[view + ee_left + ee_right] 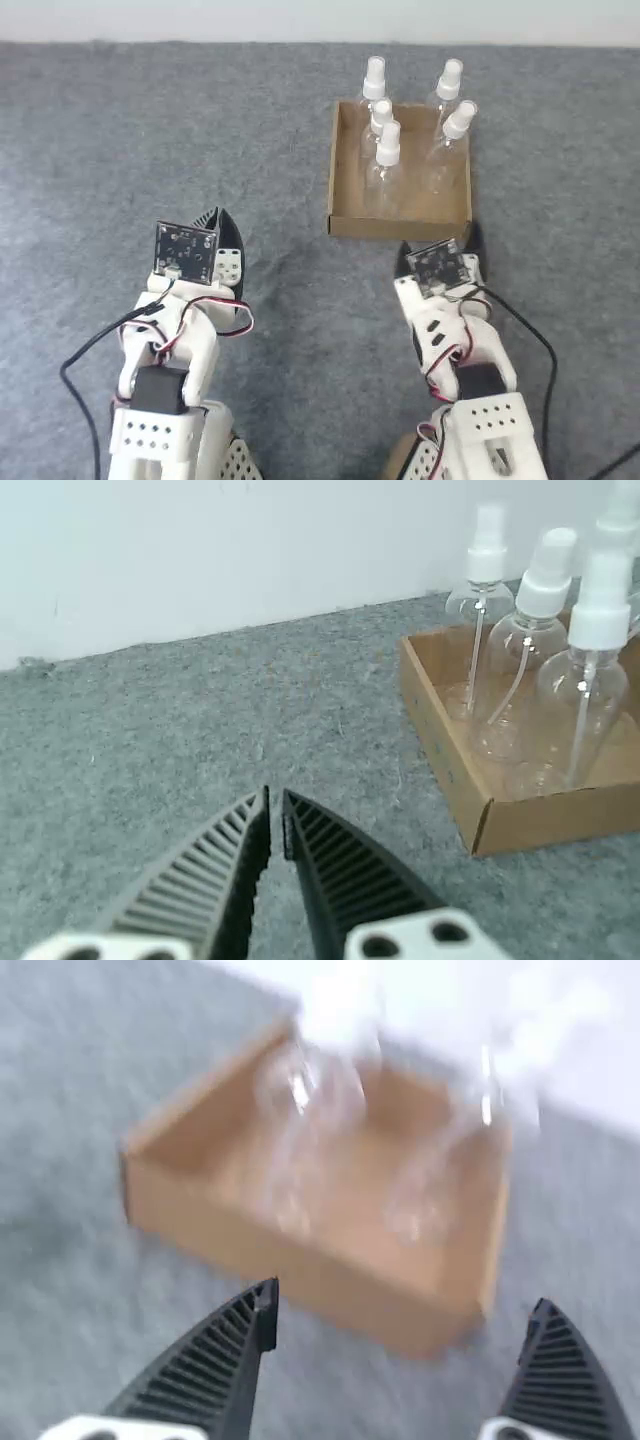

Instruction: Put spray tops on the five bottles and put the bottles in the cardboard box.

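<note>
The shallow cardboard box (pixel 345 222) lies on the grey carpet ahead of the right arm. Several clear bottles with white spray tops stand upright inside it, among them one (pixel 386 165) near its middle and one (pixel 447 150) on its right side. From the left wrist I see the box (pixel 520 820) with bottles (pixel 580 695) in it, off to one side. My left gripper (pixel 222 222) (pixel 276 802) is shut on nothing, over bare carpet to the left of the box. Just short of the box's (pixel 300 1250) near wall, my right gripper (pixel 438 242) (pixel 405 1305) is open and holds nothing.
Grey carpet (pixel 150 130) covers the table up to a white wall (pixel 200 550) at the back. Wide free carpet lies left of the box and between the two arms. Cables (pixel 95 345) trail beside both arm bases.
</note>
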